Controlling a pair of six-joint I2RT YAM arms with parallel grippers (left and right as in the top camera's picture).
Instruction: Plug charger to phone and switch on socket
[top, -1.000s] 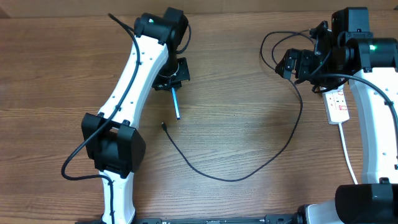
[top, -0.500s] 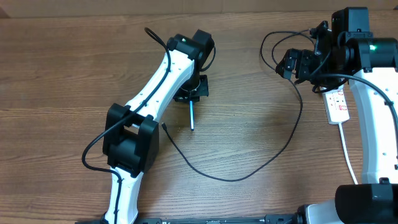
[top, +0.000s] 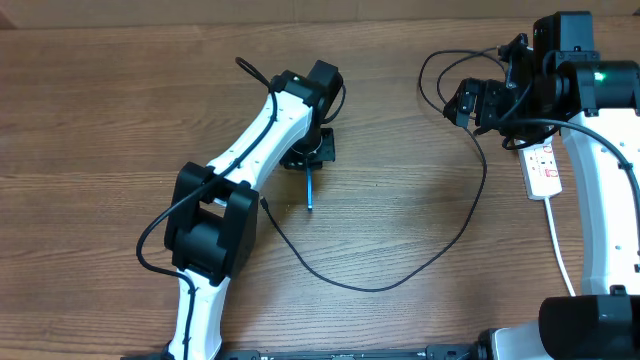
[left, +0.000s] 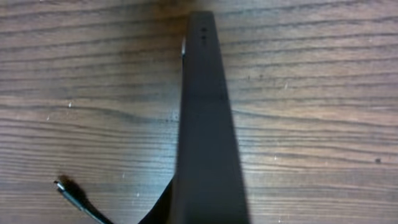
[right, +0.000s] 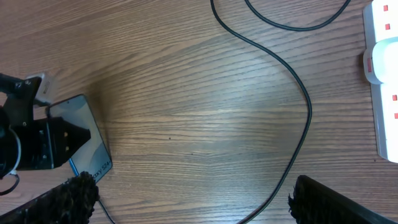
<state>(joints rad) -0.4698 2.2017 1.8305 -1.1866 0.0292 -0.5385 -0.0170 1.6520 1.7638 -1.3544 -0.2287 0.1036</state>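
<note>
My left gripper (top: 307, 155) is shut on the phone (top: 309, 190), which it holds edge-up, so from overhead the phone shows as a thin blue line. The left wrist view shows the phone's dark edge (left: 204, 124) running up the middle. In the right wrist view its light-blue screen (right: 84, 140) faces up to the right. The charger's connector tip (top: 263, 202) lies on the table just left of the phone, apart from it. The black cable (top: 372, 288) loops right and up toward the white socket (top: 545, 172). My right gripper (right: 196, 196) hovers open near the socket with nothing between its fingers.
The socket's thick white cord (top: 562, 255) runs down the right side beside the right arm. The charger cable crosses the wood table (top: 400, 200) in a wide curve. More black cabling loops at the back right (top: 440, 70).
The left arm has carried the phone to the right, then nearly stopped. The right arm has not moved.
</note>
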